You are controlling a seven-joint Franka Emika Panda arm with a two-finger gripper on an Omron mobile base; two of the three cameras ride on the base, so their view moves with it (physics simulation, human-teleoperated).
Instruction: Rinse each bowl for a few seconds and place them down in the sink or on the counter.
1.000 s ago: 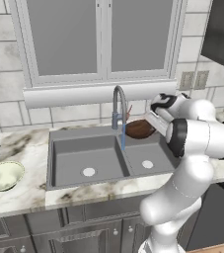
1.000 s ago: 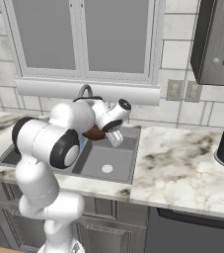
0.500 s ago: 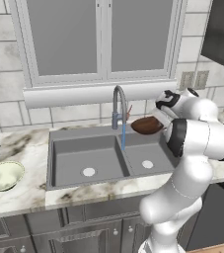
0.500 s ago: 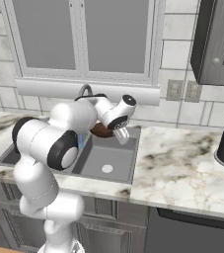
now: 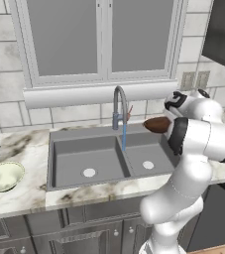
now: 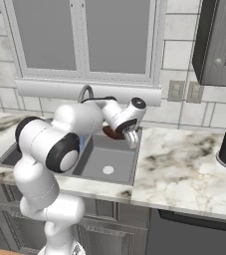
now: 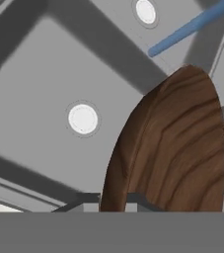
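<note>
We pinch the brown bowl [image 7: 172,148] by its rim in the nearly closed gripper [image 7: 112,200], mid-frame right above the sink [image 5: 69,168], where that thin edge hold could slip.

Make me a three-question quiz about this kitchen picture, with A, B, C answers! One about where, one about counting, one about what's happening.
1. Where is the cream-green bowl?
A. on the counter left of the sink
B. in the sink
C. on the windowsill

2. How many drains does the sink have?
A. one
B. two
C. three

3. What is the gripper doing?
A. hanging open
B. pinching the brown bowl
C. touching the faucet

Answers: 1 A, it sits on the marble. 2 B, one per basin. 3 B, fingertips pinch the rim.
</note>
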